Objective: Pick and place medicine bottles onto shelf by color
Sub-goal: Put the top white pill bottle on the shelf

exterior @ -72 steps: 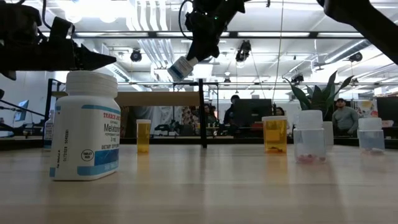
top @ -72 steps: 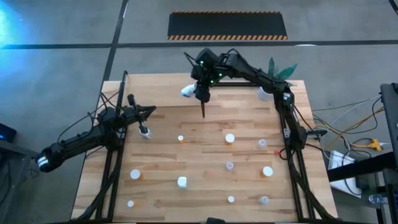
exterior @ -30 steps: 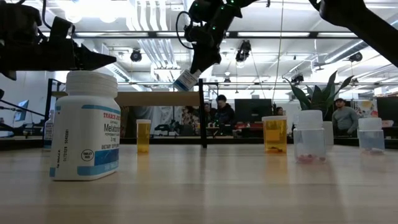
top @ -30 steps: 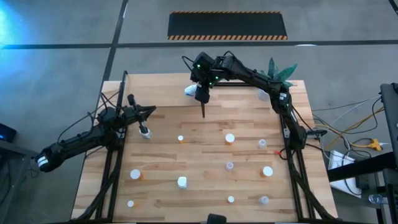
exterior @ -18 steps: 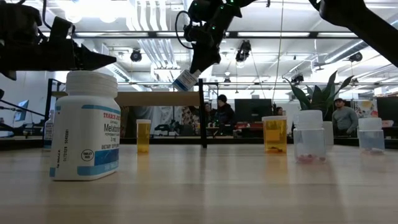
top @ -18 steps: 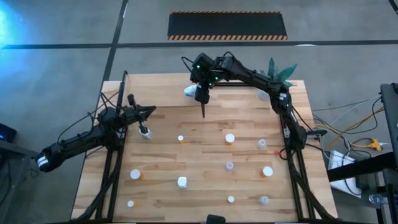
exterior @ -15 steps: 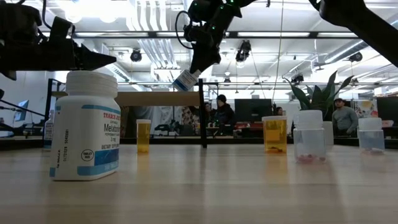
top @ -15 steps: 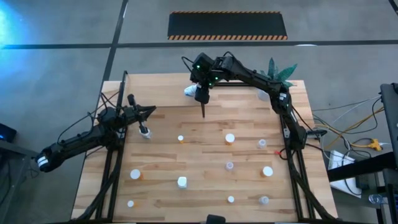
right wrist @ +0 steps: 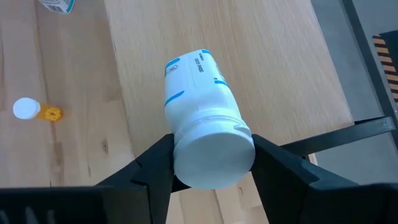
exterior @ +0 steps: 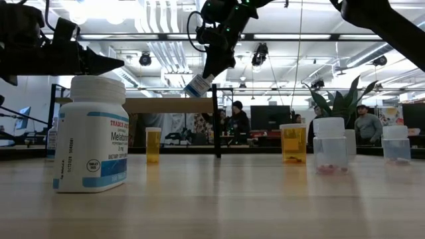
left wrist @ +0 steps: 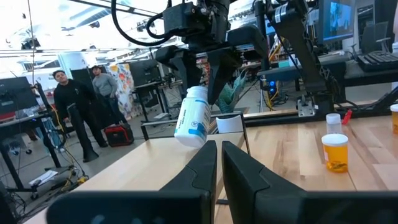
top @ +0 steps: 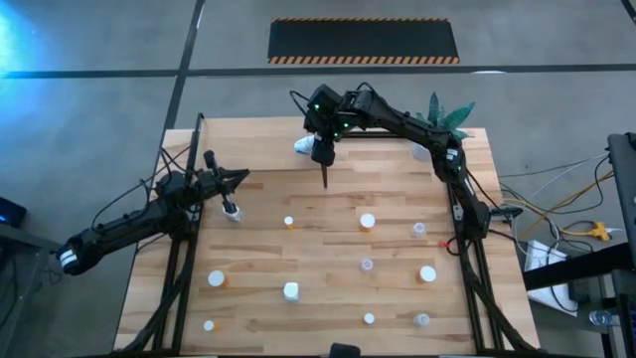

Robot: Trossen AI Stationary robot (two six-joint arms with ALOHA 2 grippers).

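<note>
Right tool (right wrist: 208,163) pinching a white bottle (right wrist: 202,118) at its cap end, tilted, held above the shelf (right wrist: 249,68) near the divider (top: 326,171), likely for setting down with the whites. Left tool (left wrist: 219,163) pressed together, waiting at the tabletop's (top: 328,298) left edge. Other bottles scattered across the tabletop.

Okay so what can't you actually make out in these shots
- White bottle in the right gripper: label print too small to read in the right wrist view; tilted away in the low view.
- Small bottles on the table: contents too small to tell from above.
- Left gripper: its arm is cut off by the picture's edge in the low view.
- Shelf: its far side is cut off in the right wrist view.
</note>
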